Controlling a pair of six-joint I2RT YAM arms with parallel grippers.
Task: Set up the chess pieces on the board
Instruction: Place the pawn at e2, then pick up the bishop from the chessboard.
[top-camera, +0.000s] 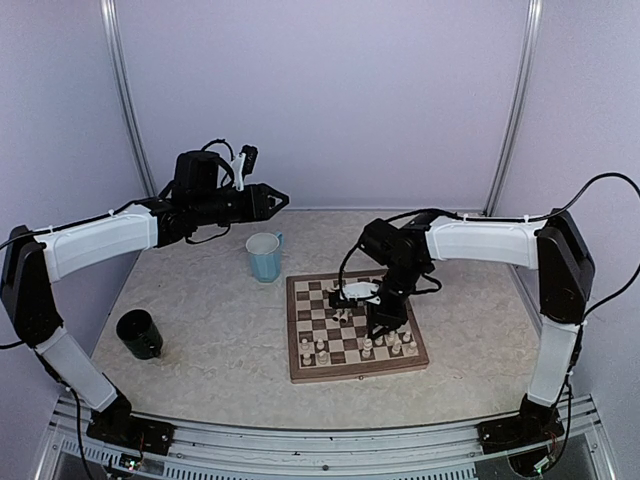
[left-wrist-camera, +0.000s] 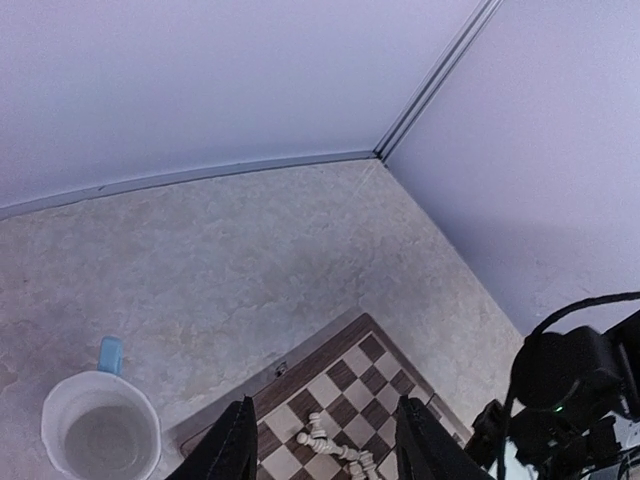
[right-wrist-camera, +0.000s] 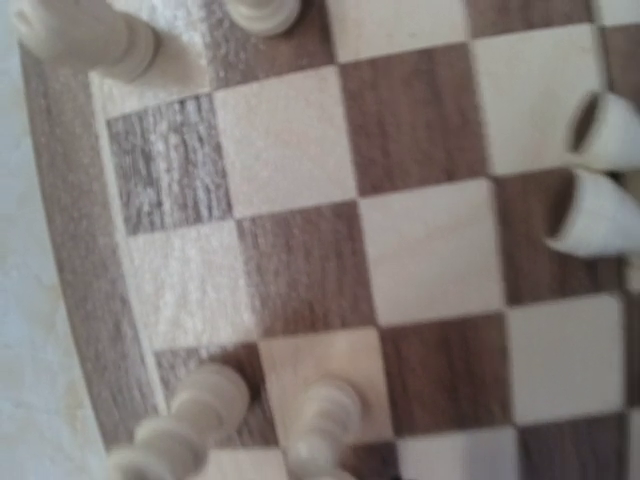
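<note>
While several pieces (top-camera: 367, 347) stand on the board's (top-camera: 298, 372) near rows, a few lie tumbled mid-board. I judge I'm between placements. My right hand (top-camera: 383, 318) hangs low over them, and I cannot tell whether it grips. My left hand (top-camera: 275, 200) hovers spread and empty above the counter (top-camera: 200, 320). Next: lift a fallen piece and stand it squarely.

Top camera looks down from behind; left wrist faces the far corner (left-wrist-camera: 380, 155); right wrist hangs close over the board (right-wrist-camera: 300, 140), shared by all.
</note>
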